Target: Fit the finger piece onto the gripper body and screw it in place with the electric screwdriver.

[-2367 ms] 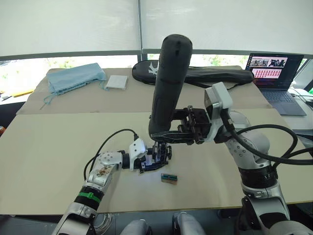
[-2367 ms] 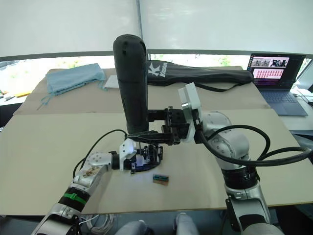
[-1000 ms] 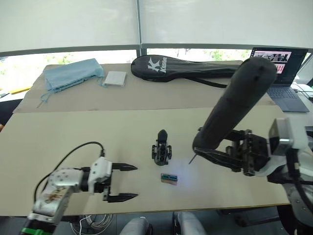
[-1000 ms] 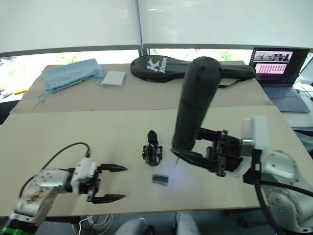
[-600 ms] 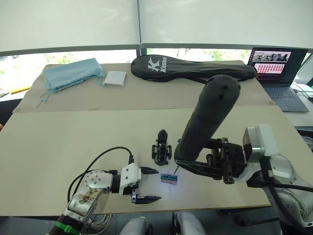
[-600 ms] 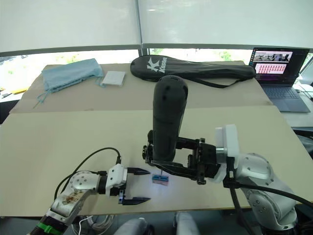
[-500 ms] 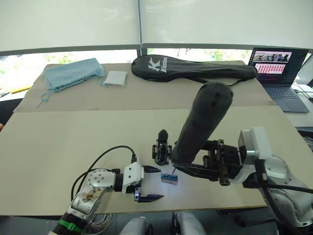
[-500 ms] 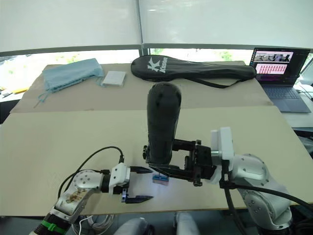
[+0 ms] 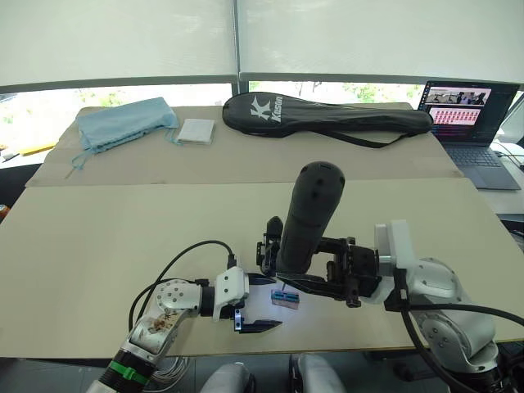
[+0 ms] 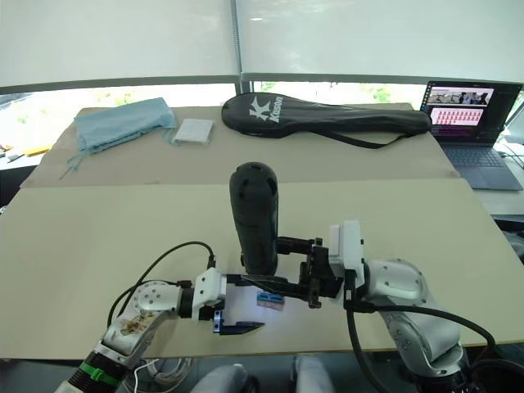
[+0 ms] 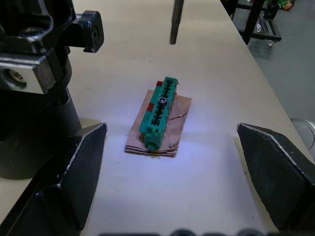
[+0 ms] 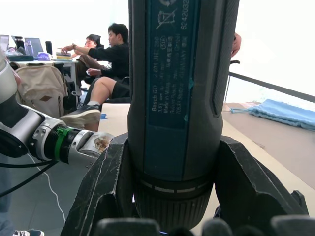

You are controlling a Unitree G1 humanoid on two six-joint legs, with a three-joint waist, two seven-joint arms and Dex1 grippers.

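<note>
My right gripper (image 9: 296,275) is shut on the electric screwdriver (image 9: 311,214), a thick black cylinder held almost upright. In the right wrist view the screwdriver (image 12: 182,93) stands between both fingers. Its thin bit (image 11: 176,20) hangs just above the table, beside the gripper body and over the far end of a small green box (image 11: 159,112). The gripper body (image 9: 268,244) stands right behind the screwdriver, partly hidden, with one black pointed finger sticking up. A separate finger piece is out of view. My left gripper (image 9: 264,304) is open, low at the table, its fingers either side of the green box.
At the back lie a black racket bag (image 9: 327,119), a blue cloth (image 9: 123,123) and a white pad (image 9: 196,131). A laptop (image 9: 467,115) sits at the far right. The table's front edge runs just nearer to me than my left gripper. People sit in the background (image 12: 106,64).
The right gripper has carried the screwdriver left and stood it more upright, close against the gripper body. The left gripper has slid right, toward the green box, still open.
</note>
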